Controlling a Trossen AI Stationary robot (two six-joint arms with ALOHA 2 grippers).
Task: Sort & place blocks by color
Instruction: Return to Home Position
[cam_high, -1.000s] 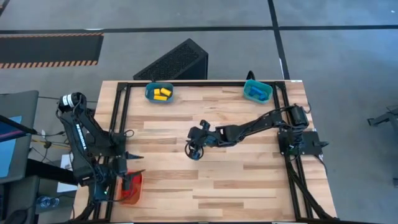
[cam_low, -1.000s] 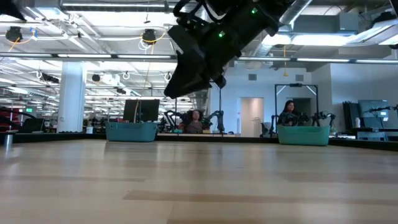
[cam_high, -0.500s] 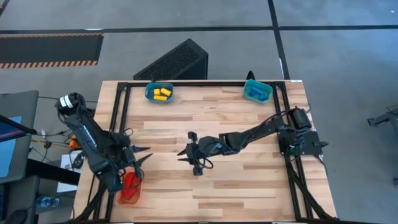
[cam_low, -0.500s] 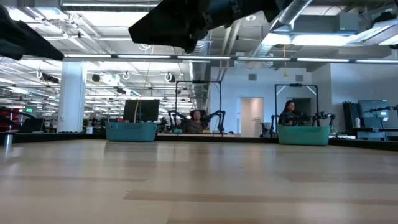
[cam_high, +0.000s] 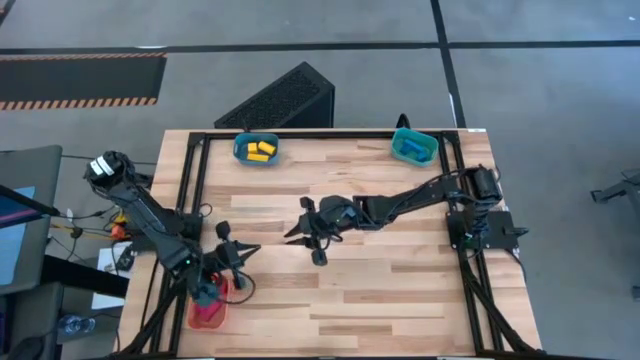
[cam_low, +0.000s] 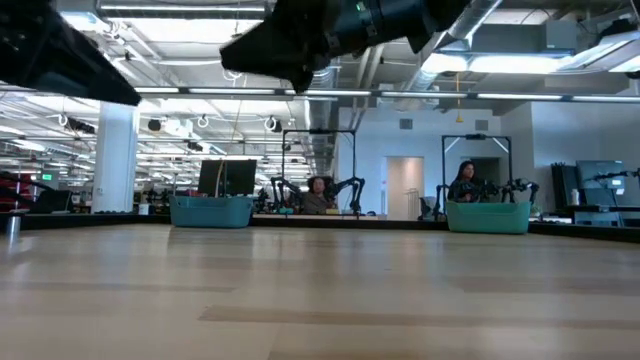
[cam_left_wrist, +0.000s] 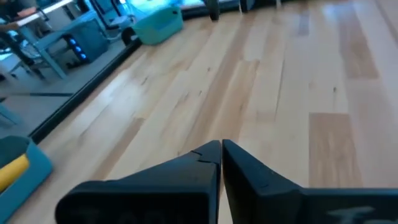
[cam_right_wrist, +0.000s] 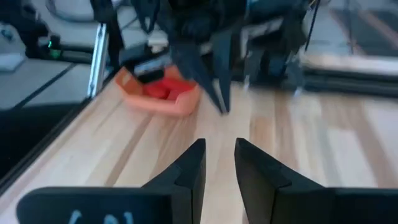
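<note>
Yellow blocks (cam_high: 259, 151) lie in a teal tray (cam_high: 241, 142) at the far edge. Blue blocks (cam_high: 410, 148) lie in a second teal tray (cam_high: 430, 143) to its right. Red blocks (cam_right_wrist: 158, 91) lie in an orange tray (cam_high: 206, 314) at the near left corner. My left gripper (cam_left_wrist: 221, 147) hovers over the table just right of the orange tray, level, shut on nothing. My right gripper (cam_right_wrist: 219, 148) hovers above the table's middle and points toward the left edge. It is open by a narrow gap with nothing between its fingers.
Bare wooden table (cam_high: 400, 280) lies between and in front of the two arms. A black frame rail (cam_high: 190, 190) runs along the left side. In the low view, both teal trays (cam_low: 210, 210) (cam_low: 488, 216) stand at the far edge, with people seated in the room behind them.
My left gripper has moved from over the orange tray, swung toward the table's right until level, and its fingers have come together. My right gripper has tipped from pointing down to lying level, pointing toward the left edge.
</note>
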